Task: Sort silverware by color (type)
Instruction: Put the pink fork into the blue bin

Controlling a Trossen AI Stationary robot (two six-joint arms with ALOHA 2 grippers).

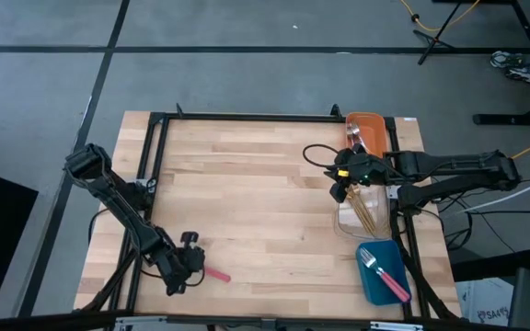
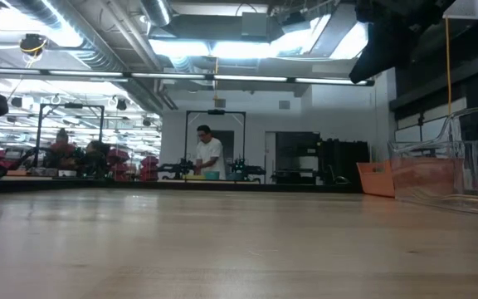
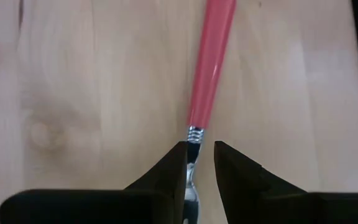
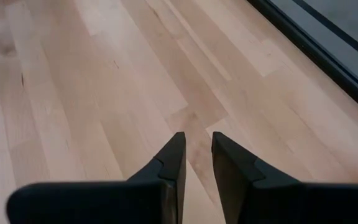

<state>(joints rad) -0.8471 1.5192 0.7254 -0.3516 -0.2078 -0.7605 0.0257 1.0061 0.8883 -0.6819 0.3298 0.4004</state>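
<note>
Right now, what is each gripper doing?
Left gripper: closing on the pink-handled utensil at its metal neck.
Right gripper: nearly shut, holding nothing.

Grey floor (image 1: pixel 247 74) crossed by dark lines surrounds the light wood table (image 1: pixel 247 211). Cables (image 1: pixel 421 18) and a stand's legs (image 1: pixel 449 32) sit at the far right. Across the room, ceiling lights (image 2: pixel 247 46) glow beside ducts (image 2: pixel 81 37); a person (image 2: pixel 209 155) stands at a cluttered bench (image 2: pixel 214 173) near dark cabinets (image 2: pixel 338 162).
</note>
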